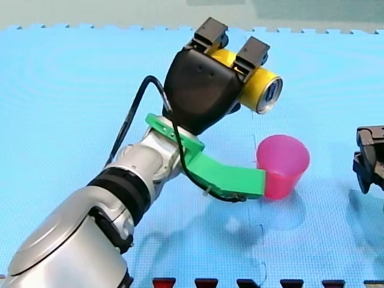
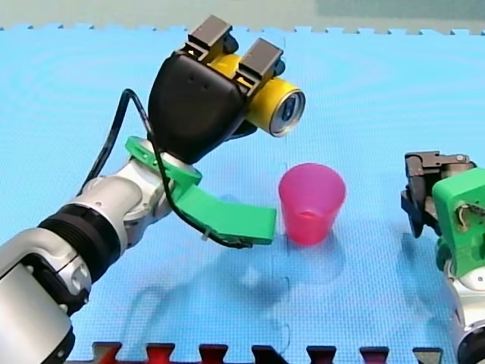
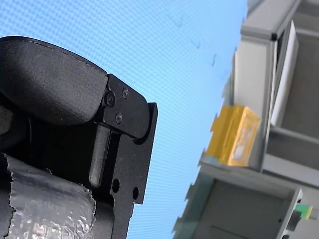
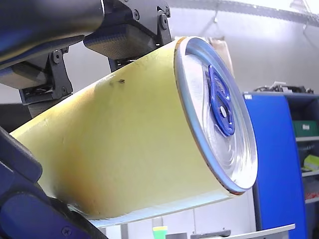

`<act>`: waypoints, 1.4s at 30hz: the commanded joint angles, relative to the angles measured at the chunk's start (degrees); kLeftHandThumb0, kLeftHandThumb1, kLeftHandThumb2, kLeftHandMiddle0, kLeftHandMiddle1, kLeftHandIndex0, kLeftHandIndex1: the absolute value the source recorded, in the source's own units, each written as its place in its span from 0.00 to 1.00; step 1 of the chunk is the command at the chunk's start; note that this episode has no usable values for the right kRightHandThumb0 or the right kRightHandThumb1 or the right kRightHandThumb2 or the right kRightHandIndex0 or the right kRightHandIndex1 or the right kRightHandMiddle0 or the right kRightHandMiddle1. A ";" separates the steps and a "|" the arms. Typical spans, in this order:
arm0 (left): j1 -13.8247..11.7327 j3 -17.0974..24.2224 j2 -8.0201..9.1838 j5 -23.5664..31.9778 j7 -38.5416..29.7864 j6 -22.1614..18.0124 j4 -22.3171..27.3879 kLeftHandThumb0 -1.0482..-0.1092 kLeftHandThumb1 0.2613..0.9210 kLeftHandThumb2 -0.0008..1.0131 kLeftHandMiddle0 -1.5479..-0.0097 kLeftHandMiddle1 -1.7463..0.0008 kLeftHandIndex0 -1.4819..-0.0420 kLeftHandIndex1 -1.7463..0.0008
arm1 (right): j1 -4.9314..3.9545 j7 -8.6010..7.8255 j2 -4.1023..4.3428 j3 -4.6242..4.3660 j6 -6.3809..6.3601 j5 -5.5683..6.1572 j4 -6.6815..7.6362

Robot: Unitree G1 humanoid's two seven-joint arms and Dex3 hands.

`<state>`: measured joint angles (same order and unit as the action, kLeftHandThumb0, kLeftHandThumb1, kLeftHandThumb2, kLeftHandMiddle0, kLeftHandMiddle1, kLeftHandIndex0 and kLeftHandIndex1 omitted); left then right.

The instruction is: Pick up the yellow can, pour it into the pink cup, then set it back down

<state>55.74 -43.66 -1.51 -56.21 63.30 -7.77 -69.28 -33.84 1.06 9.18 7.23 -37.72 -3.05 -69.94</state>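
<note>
My left hand (image 1: 234, 60) is shut on the yellow can (image 1: 264, 90), held in the air and tipped onto its side. The can's silver top with a blue tab (image 4: 219, 102) points toward the right. Its mouth hangs above and slightly left of the pink cup (image 1: 282, 165). The cup stands upright on the blue mat, just right of my left wrist's green bracket (image 1: 228, 177). My right hand (image 2: 424, 189) is low at the right edge, holding nothing, apart from the cup.
A blue foam mat (image 1: 72, 108) covers the work surface, with a jigsaw edge at the far side. Red tabs (image 2: 159, 353) line the near edge. In the first wrist view, grey framing with a yellow box (image 3: 234, 134) stands beyond the mat.
</note>
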 commanded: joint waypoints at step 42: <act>0.29 -1.04 1.04 -0.79 -0.23 3.03 1.66 0.66 0.95 0.00 0.51 0.00 0.48 0.34 | 1.63 -2.14 0.00 1.27 -1.92 1.73 0.87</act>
<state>55.89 -44.99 -0.85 -57.30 62.92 -4.60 -68.02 -32.43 -1.38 8.90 8.51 -39.34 -1.34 -69.28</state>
